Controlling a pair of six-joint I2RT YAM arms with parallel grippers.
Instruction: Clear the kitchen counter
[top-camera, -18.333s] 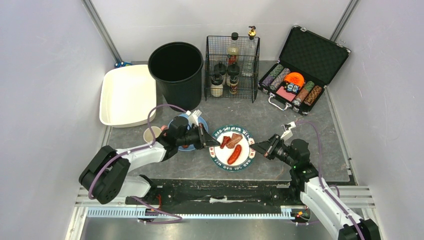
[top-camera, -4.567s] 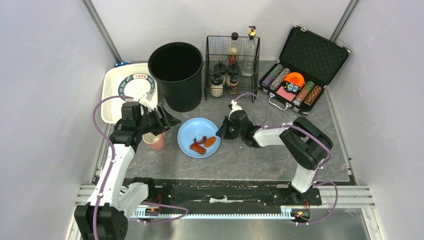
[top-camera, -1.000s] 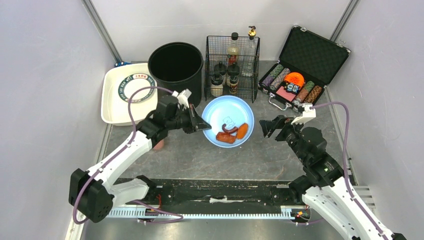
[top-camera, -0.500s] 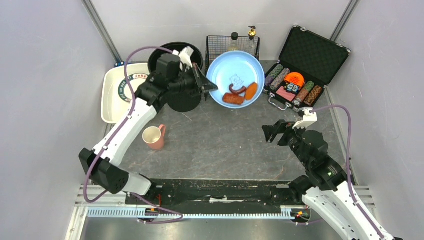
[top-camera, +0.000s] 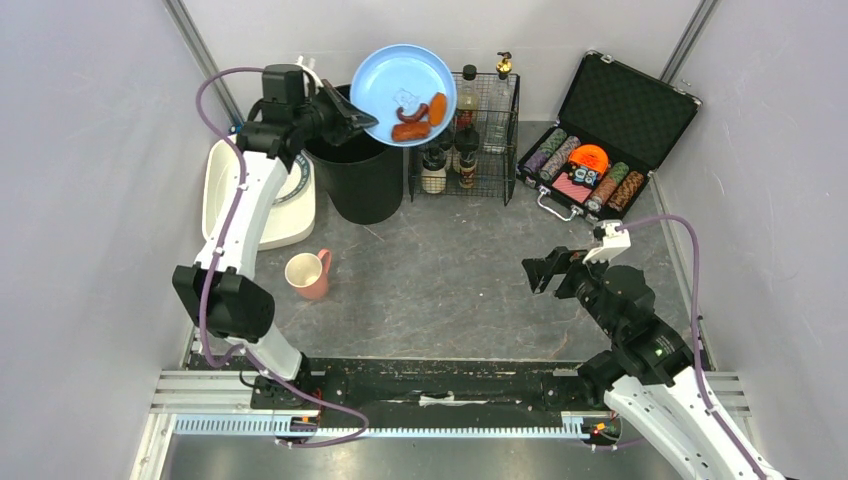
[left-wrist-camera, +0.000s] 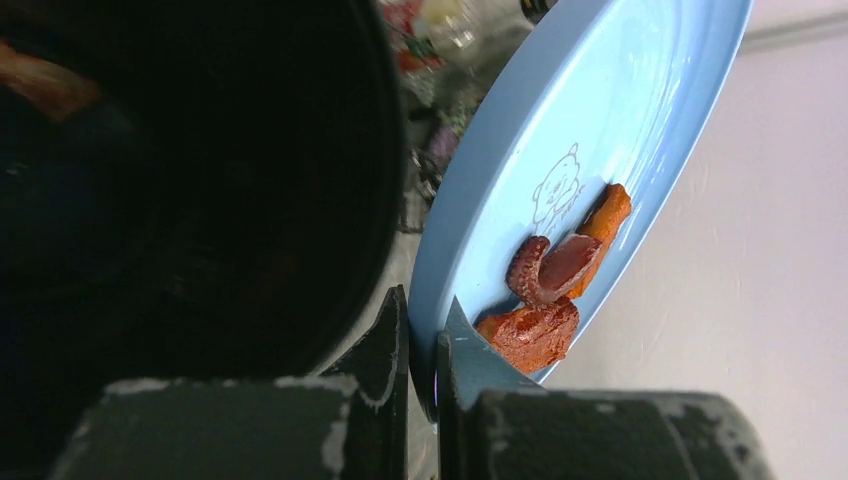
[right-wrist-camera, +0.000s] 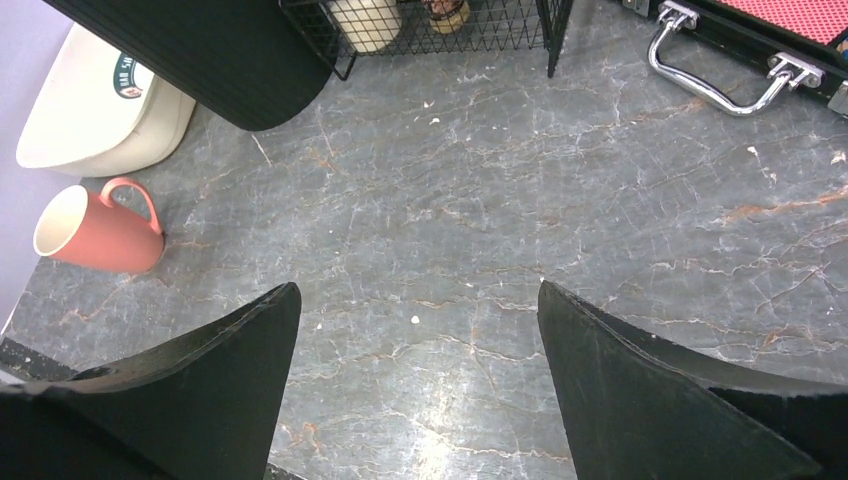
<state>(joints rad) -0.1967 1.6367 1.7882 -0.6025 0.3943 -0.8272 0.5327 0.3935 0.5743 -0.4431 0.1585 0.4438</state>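
1. The left gripper, clenched on the blue plate, has swung it from mid-frame up to the top, beside the black bin.
2. The sausage scraps are still aboard; tipping them out looks next.
3. The right gripper hangs released at lower right over the kitchen counter, where the pink mug remains.

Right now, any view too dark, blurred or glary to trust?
Left wrist: black bin interior is near-black, no detail; left gripper is soft-focus; blue plate reads fine. Right wrist: mild sheen on the kitchen counter near the bottom; right gripper is a dark silhouette. Top external: even light, sharp.
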